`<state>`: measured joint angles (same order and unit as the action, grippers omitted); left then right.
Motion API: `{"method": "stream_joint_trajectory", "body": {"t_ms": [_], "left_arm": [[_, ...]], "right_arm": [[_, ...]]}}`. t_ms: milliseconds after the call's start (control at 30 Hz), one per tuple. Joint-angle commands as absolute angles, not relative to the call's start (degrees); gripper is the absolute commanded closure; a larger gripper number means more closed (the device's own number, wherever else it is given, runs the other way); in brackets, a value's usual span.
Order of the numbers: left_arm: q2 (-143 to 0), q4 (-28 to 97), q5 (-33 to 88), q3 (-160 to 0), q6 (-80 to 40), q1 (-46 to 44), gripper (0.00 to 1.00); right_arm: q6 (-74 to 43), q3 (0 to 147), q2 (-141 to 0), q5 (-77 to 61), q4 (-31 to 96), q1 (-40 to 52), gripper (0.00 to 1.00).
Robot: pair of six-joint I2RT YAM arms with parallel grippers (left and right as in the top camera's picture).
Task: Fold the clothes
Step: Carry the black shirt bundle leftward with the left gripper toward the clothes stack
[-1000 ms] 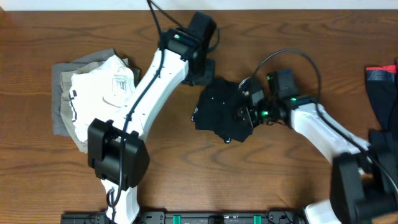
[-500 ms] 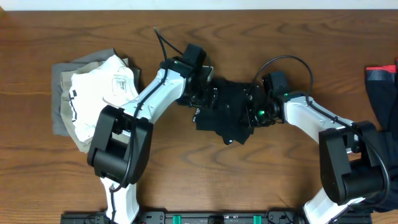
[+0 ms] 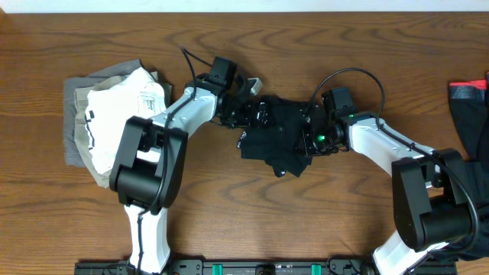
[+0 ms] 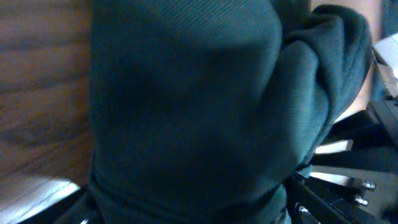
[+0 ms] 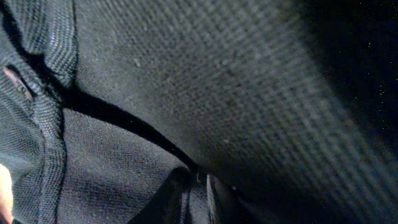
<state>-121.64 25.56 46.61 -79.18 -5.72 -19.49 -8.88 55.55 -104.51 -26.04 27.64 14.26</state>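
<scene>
Looking across the surface [image 3: 229, 221], the big change is on the left: a second ago that arm was stretched out with the left hand [image 3: 246, 114] raised beyond the far corner of the black shirt [image 3: 279, 145]. Now it has pulled in and dropped, so the hand sits right against the shirt's left edge. The shirt lies crumpled mid-surface between both arms, and it looks a little wider along its far side than it did, as though a layer was let down there. The right hand [image 3: 312, 137] is pressed into the shirt's right edge and has also come down. The left hand is spread and the right one clamped, though each wrist camera is filled with dark cloth [image 4: 186, 106] [image 5: 217, 81], and from above the fingers are lost in the black fabric. My guess is that one fold stroke has just ended and the left hand is either letting go or reaching for a new hold. The shirt is still lumpy and uneven, so folding seems far from done. A white top [image 3: 126, 107] rests on a grey garment [image 3: 72, 134] well off to the left, and more dark clothes [image 3: 470, 122] wait at the right edge.
</scene>
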Motion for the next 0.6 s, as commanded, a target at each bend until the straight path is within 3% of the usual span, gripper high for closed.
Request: {"method": "stream_joint_trajectory", "body": {"t_ms": [0, 67, 133, 167, 200, 567], "left_arm": [[-125.8, 26.0, 58.2, -78.5, -4.5, -19.6, 0.18], [-126.3, 25.8, 59.4, -78.5, -4.1, -20.0, 0.30], [-126.3, 25.8, 59.4, -78.5, -3.7, -20.2, 0.60], [-126.2, 25.9, 59.4, -78.7, -3.9, -20.2, 0.85], [-126.1, 25.9, 59.4, -78.7, -4.4, -20.2, 0.94], [-113.4, 33.3, 59.4, -80.3, -1.5, -15.5, 0.94]], "right_arm": [[-9.8, 53.6, -108.2, -14.0, 28.6, 12.7, 0.85], [-9.8, 53.6, -108.2, -14.0, 28.5, 12.7, 0.85], [-9.8, 53.6, -108.2, -13.9, 28.5, 12.7, 0.85], [-9.8, 53.6, -108.2, -13.9, 28.5, 12.7, 0.85], [-9.8, 53.6, -108.2, -14.0, 28.5, 12.7, 0.85], [-2.8, 57.7, -97.0, -22.2, 32.6, 8.9, 0.86]]}}
